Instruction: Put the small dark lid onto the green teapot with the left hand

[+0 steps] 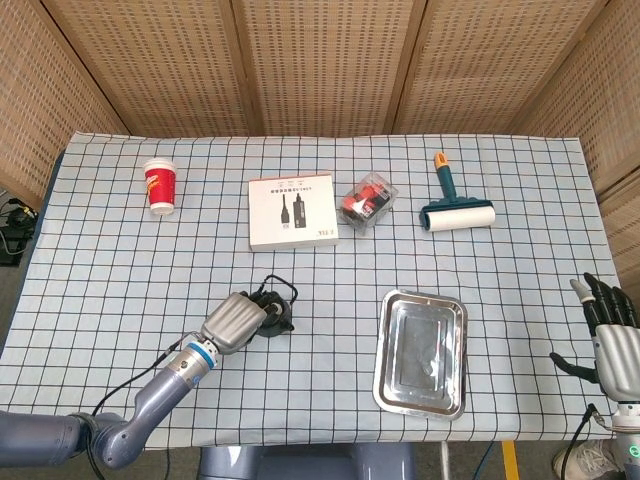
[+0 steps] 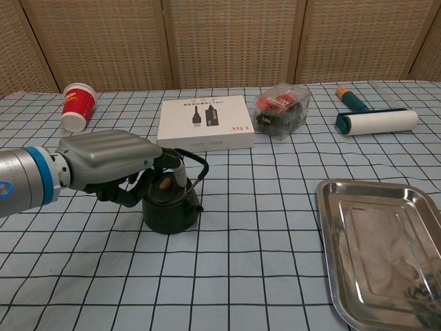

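The dark green teapot [image 2: 172,212] stands on the checked cloth left of centre, its wire handle [image 2: 198,163] raised; the head view shows the teapot [image 1: 276,319] too. The small dark lid [image 2: 162,191] with an orange knob sits on the pot's mouth. My left hand [image 2: 110,157] lies over the pot from the left, fingers curled down around the lid and knob, touching them; a real grip is not visible. In the head view the left hand [image 1: 234,322] covers most of the pot. My right hand [image 1: 607,335] hangs off the table's near right corner, fingers spread, holding nothing.
A red paper cup [image 2: 76,106] stands at the far left. A white box [image 2: 204,122], a clear pack with red contents [image 2: 282,108] and a lint roller [image 2: 375,118] lie along the back. A steel tray [image 2: 379,248] lies right of the teapot.
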Available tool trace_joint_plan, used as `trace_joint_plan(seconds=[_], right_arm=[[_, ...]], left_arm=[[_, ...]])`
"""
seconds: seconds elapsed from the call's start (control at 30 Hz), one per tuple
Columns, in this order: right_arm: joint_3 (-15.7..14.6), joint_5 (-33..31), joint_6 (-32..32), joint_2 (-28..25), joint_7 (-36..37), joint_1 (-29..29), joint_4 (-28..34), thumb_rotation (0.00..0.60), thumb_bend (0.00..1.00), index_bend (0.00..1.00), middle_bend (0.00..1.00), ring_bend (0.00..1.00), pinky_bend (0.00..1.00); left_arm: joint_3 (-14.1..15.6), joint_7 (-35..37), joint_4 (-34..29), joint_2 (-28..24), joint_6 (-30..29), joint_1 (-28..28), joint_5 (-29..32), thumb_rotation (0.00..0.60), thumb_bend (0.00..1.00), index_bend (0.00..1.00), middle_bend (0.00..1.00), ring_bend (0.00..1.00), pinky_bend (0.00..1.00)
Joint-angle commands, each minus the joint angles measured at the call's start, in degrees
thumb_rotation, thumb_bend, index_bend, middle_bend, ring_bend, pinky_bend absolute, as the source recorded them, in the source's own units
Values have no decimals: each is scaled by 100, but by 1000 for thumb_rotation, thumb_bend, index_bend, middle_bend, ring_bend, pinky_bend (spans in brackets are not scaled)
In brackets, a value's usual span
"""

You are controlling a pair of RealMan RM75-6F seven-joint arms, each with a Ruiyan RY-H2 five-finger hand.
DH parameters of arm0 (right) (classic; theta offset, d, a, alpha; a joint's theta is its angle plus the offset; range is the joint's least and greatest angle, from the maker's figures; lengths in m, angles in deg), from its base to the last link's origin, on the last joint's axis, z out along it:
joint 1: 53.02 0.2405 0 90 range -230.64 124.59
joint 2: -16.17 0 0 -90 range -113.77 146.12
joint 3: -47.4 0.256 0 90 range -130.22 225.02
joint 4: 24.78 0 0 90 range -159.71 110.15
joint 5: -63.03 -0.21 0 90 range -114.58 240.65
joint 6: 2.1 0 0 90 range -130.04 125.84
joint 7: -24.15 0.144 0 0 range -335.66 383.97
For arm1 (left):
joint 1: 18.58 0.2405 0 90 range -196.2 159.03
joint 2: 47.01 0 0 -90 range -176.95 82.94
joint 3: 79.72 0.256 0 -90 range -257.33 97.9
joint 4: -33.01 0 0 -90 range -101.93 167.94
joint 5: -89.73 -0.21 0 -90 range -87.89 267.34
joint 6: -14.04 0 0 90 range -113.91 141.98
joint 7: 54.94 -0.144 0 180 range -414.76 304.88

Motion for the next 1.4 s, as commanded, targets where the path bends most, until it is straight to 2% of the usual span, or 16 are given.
trace_joint_plan(seconds=[0.03,0.23,0.4,0.63,0.67,0.73,0.77,0.8,0.87,1.03,1.27,1.4], right_arm=[[0,-1,0,-2,8,-1,-1,600,3,0,0,0,0],[6,-8,1,-5,20,0,-5,600,3,0,0,0,0],[8,-6,6,-9,28,-2,-6,600,3,0,0,0,0],[1,2,0,-5,19,0,-6,600,3,0,0,0,0],[0,5,1,-4,13,0,-4,600,3,0,0,0,0],[-3,12,3,-3,7,0,2,600,3,0,0,0,0],[-4,16,6,-2,2,-1,5,600,3,0,0,0,0],[-6,21,8,-1,-3,-1,9,600,3,0,0,0,0],[-11,30,12,0,-12,-3,18,600,3,0,0,0,0],[-25,51,7,7,-42,0,33,600,3,0,0,0,0],[-58,106,-3,37,-126,10,52,600,3,0,0,0,0],[-73,157,39,41,-162,-2,80,600,3,0,0,0,0]], left_arm=[[23,-42,41,59,-12,-11,40,600,1000,250,128,234,414],[59,-134,71,120,-28,-36,122,600,1000,250,128,234,414],[23,-69,-7,69,-193,0,-38,600,1000,250,128,234,414],[-80,295,-398,-406,-547,142,-601,600,996,243,117,221,384],[-102,351,-457,-502,-623,172,-697,600,946,228,93,192,348],[-148,496,-550,-685,-763,242,-855,600,657,171,32,95,225],[-181,586,-591,-797,-861,294,-928,600,388,110,7,41,127],[-199,657,-616,-900,-959,351,-995,600,167,53,0,7,51],[-209,725,-657,-1120,-1196,507,-1057,600,5,0,0,0,0],[-111,930,-656,-1507,-1969,1081,-1127,600,0,0,0,0,0],[307,2050,-231,-1877,-2827,2074,-1506,600,0,0,0,0,0],[473,2589,-75,-1963,-3076,2483,-1644,600,0,0,0,0,0]])
